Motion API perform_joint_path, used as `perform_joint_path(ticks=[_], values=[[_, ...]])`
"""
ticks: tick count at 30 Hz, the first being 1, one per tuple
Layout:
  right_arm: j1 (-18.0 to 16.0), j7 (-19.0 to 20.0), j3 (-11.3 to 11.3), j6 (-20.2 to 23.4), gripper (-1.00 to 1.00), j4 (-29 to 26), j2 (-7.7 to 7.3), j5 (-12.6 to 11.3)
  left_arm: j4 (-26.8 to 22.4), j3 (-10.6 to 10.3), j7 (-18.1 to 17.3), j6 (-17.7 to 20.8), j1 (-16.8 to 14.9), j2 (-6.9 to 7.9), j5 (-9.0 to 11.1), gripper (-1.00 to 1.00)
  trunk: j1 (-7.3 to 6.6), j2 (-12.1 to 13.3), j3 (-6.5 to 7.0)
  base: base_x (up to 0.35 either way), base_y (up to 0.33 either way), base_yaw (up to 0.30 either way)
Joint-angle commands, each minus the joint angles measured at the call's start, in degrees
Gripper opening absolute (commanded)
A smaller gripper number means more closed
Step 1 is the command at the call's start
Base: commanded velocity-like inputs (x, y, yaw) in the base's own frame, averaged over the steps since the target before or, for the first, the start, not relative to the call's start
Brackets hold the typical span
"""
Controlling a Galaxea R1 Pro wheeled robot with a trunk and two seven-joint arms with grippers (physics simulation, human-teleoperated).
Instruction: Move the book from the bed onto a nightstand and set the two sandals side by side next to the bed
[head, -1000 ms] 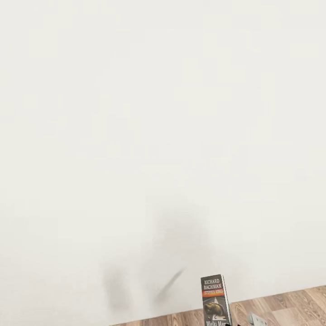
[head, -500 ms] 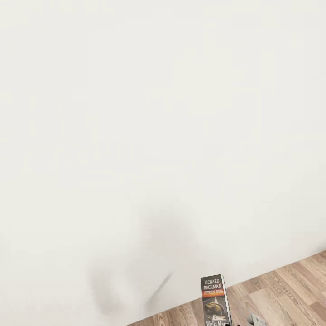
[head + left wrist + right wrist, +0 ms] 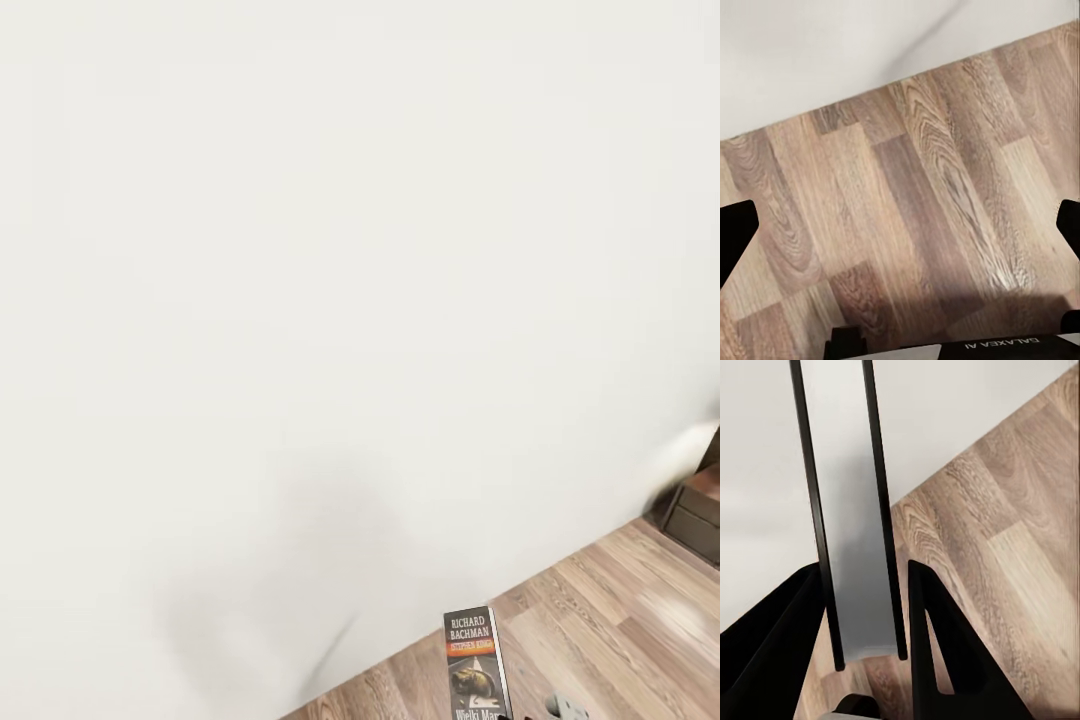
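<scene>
Swung rightward since a second ago, camera only: more wood-plank floor [image 3: 620, 610] showing below the white wall [image 3: 300, 250], plus a dark brown nightstand [image 3: 700, 510] newly at the picture's right edge. Book [image 3: 475, 665] upright, same place low in the head view, cover facing the camera. Right hand [image 3: 862, 660] clamped on the book's edge [image 3: 847, 510], fingers [image 3: 937, 645] pressing either side. Left hand [image 3: 900, 225] spread wide over bare floor, gripping nothing.

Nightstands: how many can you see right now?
1. A dark nightstand sits at the right edge of the head view, against the wall, partly cut off. Another may be out of frame.
</scene>
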Motion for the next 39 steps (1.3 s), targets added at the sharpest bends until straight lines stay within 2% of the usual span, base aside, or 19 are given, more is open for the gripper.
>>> perform_joint_path(ticks=[1, 21, 29, 39], values=[[-0.1, 0.2, -0.7, 0.2, -1.00, 0.0, 0.01, 0.0, 0.1, -0.5, -0.2, -0.2, 0.0, 0.02, 0.6, 1.00, 0.01, -0.1, -0.08, 0.000, 0.000, -0.300], [-0.1, 0.2, -0.7, 0.2, -1.00, 0.0, 0.02, 0.0, 0.1, -0.5, -0.3, -0.2, 0.0, 0.02, 0.6, 1.00, 0.01, -0.1, -0.08, 0.002, 0.000, -0.300], [-0.1, 0.2, -0.7, 0.2, -1.00, 0.0, 0.00, 0.0, 0.1, -0.5, -0.3, -0.2, 0.0, 0.02, 0.6, 1.00, 0.01, -0.1, -0.08, 0.173, 0.000, -0.300], [-0.1, 0.2, -0.7, 0.2, -1.00, 0.0, 0.01, 0.0, 0.1, -0.5, -0.3, -0.2, 0.0, 0.02, 0.5, 1.00, 0.01, -0.1, -0.08, 0.013, 0.000, -0.300]])
